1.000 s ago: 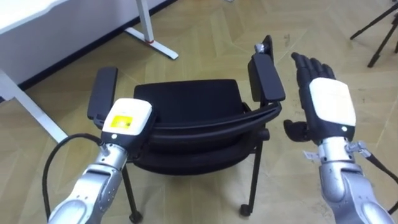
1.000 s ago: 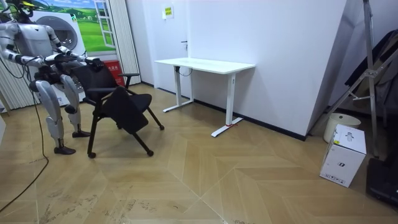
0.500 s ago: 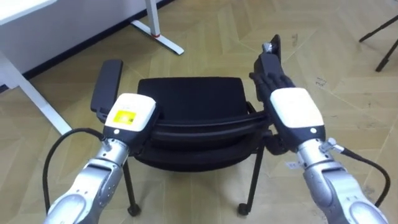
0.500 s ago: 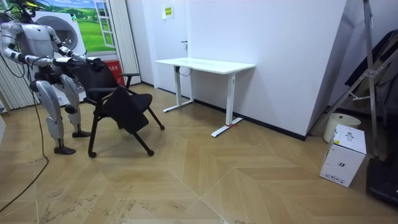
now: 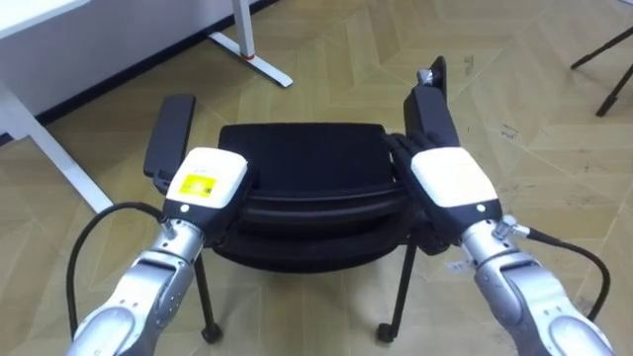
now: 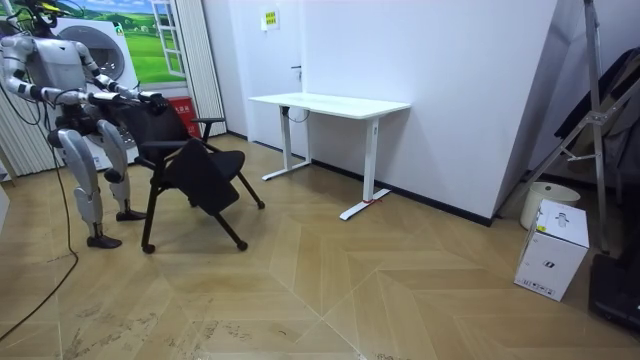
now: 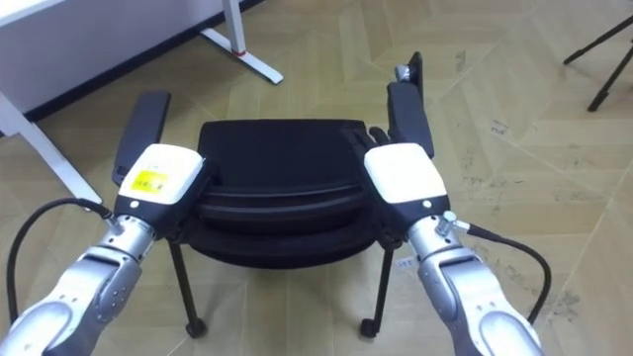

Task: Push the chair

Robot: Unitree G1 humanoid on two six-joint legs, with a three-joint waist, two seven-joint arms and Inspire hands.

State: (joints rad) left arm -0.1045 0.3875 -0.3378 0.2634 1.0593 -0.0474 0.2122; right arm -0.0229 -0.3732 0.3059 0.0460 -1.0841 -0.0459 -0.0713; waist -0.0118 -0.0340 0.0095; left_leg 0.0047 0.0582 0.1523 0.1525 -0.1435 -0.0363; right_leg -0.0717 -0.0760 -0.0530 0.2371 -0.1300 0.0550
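Note:
A black chair [image 5: 302, 158] with two padded armrests stands just in front of me, its seat facing away; in the room view the chair [image 6: 190, 165] is between me and a white desk. My left hand [image 5: 203, 183], with a yellow sticker on its back, rests on the left end of the curved backrest [image 5: 316, 203]. My right hand [image 5: 450, 178] lies on the right end of the backrest beside the right armrest [image 5: 430, 114], its dark fingers [image 7: 364, 133] stretched forward over the top edge.
A white desk [image 6: 330, 103] stands against the wall ahead; its foot [image 5: 252, 54] and top edge [image 5: 59, 20] lie just beyond the chair. Wooden floor spreads to the right. A white box [image 6: 553, 248] and a stand's legs [image 5: 613, 69] are far off.
My right hand has come in from the right side, first over the right armrest, then leftward onto the backrest's right end. The left hand and the chair have kept their places.

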